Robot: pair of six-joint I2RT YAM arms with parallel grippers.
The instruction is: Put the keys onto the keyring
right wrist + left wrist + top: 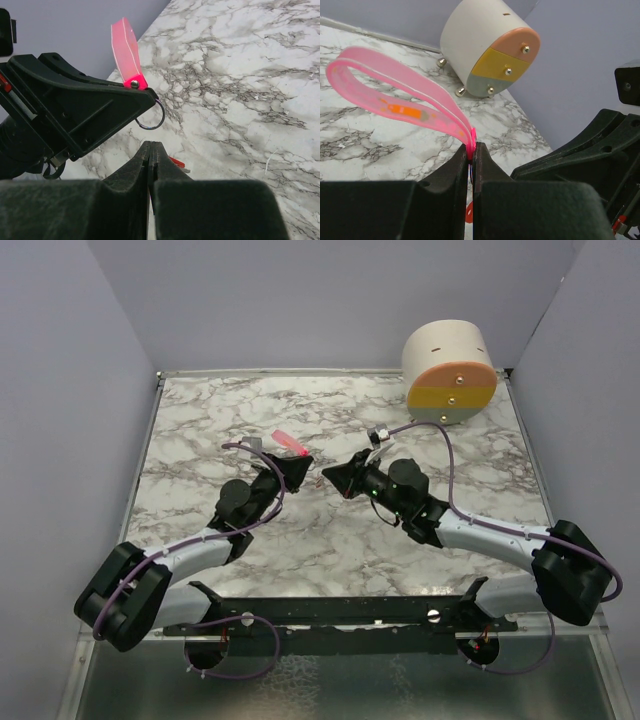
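My left gripper (pixel 297 462) is shut on the end of the pink strap (pixel 288 441), which loops up and away from its tips in the left wrist view (pixel 395 90). The thin metal ring (pixel 150 128) hangs below the left fingers (pixel 100 110), just beyond my right gripper (pixel 150 145). My right gripper (pixel 328 474) is shut, tips facing the left gripper a short gap away. The red-headed key (pixel 176 162) shows partly behind the right finger, apparently on the marble. Its red head also shows through the left gripper's gap (pixel 468 212).
A cream cylinder with a pink, yellow and grey face (pixel 450 370) stands at the back right on small metal feet. Grey walls enclose the marble table (pixel 200 430) on three sides. A black bar (pixel 350 610) runs along the near edge.
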